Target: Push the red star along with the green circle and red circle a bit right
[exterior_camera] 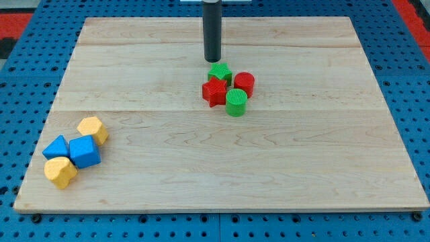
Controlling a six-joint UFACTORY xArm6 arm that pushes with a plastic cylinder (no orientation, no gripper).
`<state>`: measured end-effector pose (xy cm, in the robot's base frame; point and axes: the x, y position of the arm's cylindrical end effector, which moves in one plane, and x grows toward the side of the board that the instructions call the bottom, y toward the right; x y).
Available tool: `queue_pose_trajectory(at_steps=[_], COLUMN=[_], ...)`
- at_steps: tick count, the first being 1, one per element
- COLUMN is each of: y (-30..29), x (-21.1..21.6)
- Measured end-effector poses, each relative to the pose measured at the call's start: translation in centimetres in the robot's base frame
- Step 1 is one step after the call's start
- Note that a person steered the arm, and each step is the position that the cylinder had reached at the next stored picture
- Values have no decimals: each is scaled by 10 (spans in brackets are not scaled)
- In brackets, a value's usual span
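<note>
Red star (214, 91) sat near the board's middle in a tight cluster, and we worked outward from the view's bottom. Nearest lay the green circle (236, 102), touching the star's right side; the red circle (244, 83) stood just behind it, and a green block (220, 72) behind the star. Farthest, our tip (212, 60) rested just above that green block. We carried no pincer, only a bare rod. The star lay below the tip, so we judged we must come round to its left.
</note>
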<state>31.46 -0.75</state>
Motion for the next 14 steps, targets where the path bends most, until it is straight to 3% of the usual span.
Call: queue_pose_trajectory(at_steps=[3, 4, 5, 7, 9, 10, 11, 12, 13, 14], y=[0, -28, -94, 88, 146, 92, -44, -87, -55, 29], x=[0, 0, 0, 4, 91, 149, 156, 127, 90, 87])
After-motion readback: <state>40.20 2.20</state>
